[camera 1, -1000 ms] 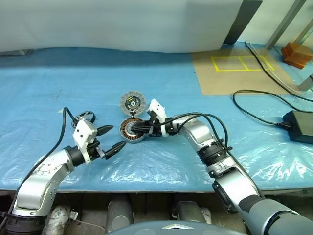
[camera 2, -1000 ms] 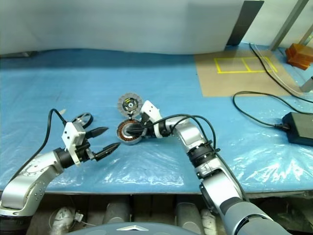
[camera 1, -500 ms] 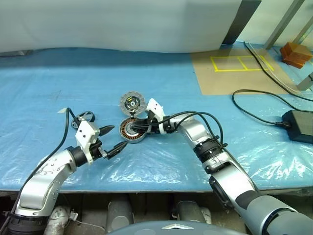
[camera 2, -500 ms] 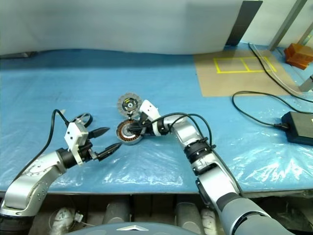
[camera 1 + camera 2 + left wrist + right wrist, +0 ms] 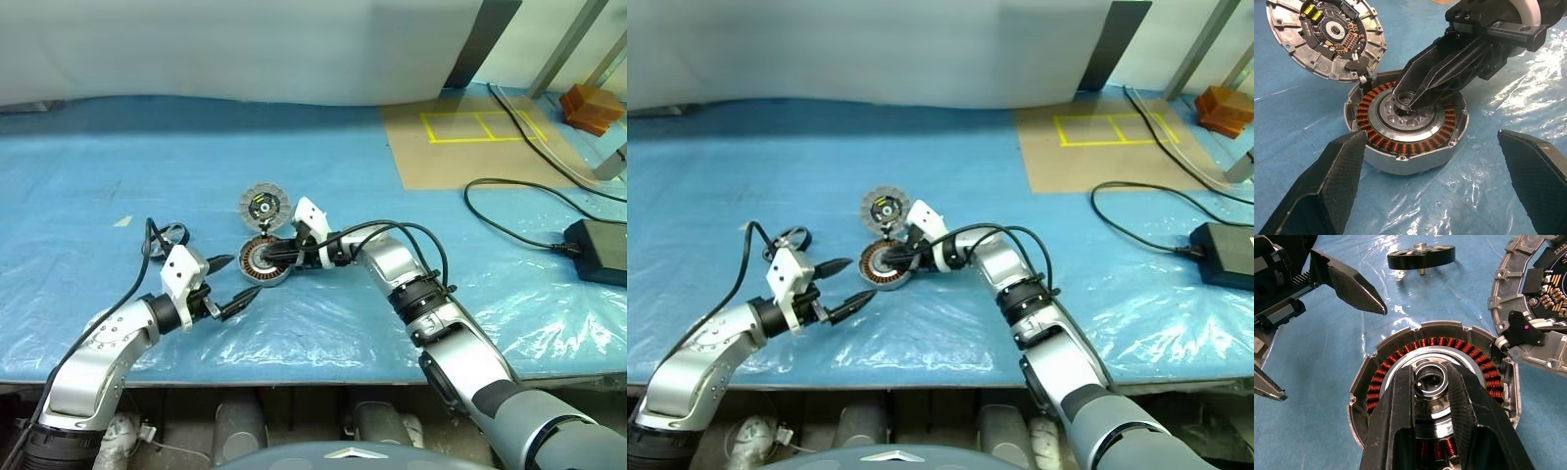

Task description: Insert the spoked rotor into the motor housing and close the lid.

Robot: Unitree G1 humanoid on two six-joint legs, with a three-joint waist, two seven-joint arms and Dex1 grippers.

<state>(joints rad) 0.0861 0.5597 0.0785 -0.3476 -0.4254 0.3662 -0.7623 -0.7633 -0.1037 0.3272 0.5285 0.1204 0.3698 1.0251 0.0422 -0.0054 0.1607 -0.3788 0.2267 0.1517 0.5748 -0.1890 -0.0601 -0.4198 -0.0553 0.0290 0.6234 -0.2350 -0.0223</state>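
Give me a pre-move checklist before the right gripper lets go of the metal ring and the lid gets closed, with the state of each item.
1. Spoked rotor sits inside the motor housing: not yet.
2. Rotor fully seated, level with the housing rim: not yet.
3. Right gripper clamped on a small metal ring over the housing's centre: ok, but it must release and clear before the lid can come down.
4. Lid stands open at the housing's edge, electronics face showing: ok, not yet closed.
5. Left gripper open, short of the housing and touching nothing: ok.
6. Black spoked rotor lies apart on the blue sheet, out of the lid's way: still to be inserted.
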